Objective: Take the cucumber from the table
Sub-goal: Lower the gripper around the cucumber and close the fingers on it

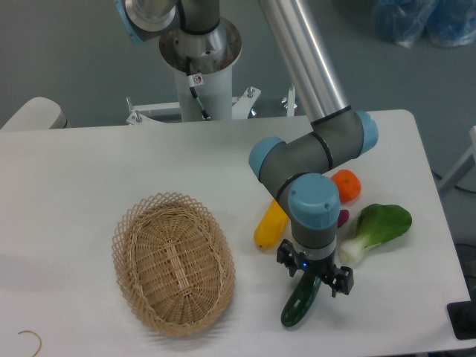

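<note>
The dark green cucumber (298, 306) lies on the white table (89, 171) near the front edge, pointing up and to the right. Its upper end is hidden under my gripper (314, 274). The gripper points straight down over that end. Its two fingers (285, 261) stand wide apart, one on each side of the cucumber, and are not closed on it. The gripper looks open.
A wicker basket (173, 262) stands to the left. A yellow vegetable (270, 225) lies just up-left of the gripper. A bok choy (379, 229), a small purple vegetable (343, 219) and an orange fruit (346, 185) lie to the right. The robot base (199, 67) is at the back.
</note>
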Motion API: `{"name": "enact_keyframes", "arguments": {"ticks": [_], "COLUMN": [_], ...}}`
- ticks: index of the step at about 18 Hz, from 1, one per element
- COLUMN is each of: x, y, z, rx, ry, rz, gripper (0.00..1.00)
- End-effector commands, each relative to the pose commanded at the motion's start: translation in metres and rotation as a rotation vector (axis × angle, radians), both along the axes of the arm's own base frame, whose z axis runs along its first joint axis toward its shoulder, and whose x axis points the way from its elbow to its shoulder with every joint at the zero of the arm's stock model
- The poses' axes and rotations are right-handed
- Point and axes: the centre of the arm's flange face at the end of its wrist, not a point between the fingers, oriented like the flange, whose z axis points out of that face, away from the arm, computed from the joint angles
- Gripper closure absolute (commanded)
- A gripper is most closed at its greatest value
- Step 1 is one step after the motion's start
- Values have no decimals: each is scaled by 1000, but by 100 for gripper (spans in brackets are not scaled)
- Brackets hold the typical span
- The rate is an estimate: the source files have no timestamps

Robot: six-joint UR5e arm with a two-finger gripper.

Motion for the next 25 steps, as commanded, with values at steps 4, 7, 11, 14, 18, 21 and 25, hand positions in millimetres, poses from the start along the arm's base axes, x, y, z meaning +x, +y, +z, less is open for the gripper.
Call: {"name": "enact_keyframes", "arguments": {"ticks": [4,7,11,14,18,21,25], "x": [1,0,0,-1,-1,-1,-1], "y": [2,1,5,5,5,5,5], "z": [-8,-14,-13,-11,-11,-11,-7], "rx": [-5,-23,-21,-17,-17,-18,-13], "ry": [-9,-5,2,5,5,5,9], "rz": [4,15,13,19,19,17,16], "gripper": [0,0,17,48,57,57,63]}}
